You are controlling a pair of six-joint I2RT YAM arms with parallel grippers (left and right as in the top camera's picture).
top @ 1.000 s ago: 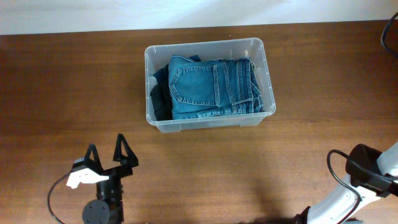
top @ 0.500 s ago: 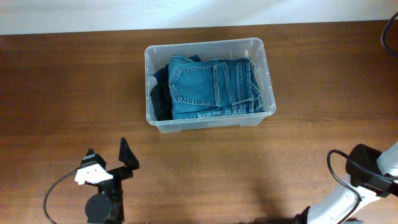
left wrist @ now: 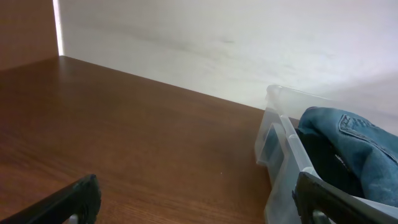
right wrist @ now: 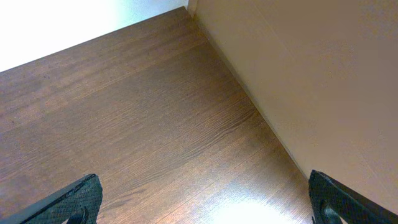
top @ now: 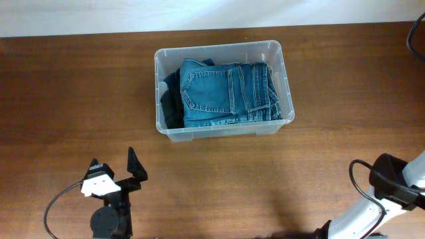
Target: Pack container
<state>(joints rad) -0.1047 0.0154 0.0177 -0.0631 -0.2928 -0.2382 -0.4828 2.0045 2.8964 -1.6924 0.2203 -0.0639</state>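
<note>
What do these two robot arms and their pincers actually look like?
The left arm is black with a round joint, a white block behind the left gripper and a thin black cable looping beside it. The right arm has white links, a black elbow and a black cord. The right gripper, like the left, has two tapered black fingers.

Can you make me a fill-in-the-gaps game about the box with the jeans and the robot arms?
1. The clear container is packed with folded blue ____.
2. The container stands on a brown wooden ____.
3. The left gripper has its jaws ____.
4. The right gripper holds ____.
Missing words: jeans, table, open, nothing.
</note>
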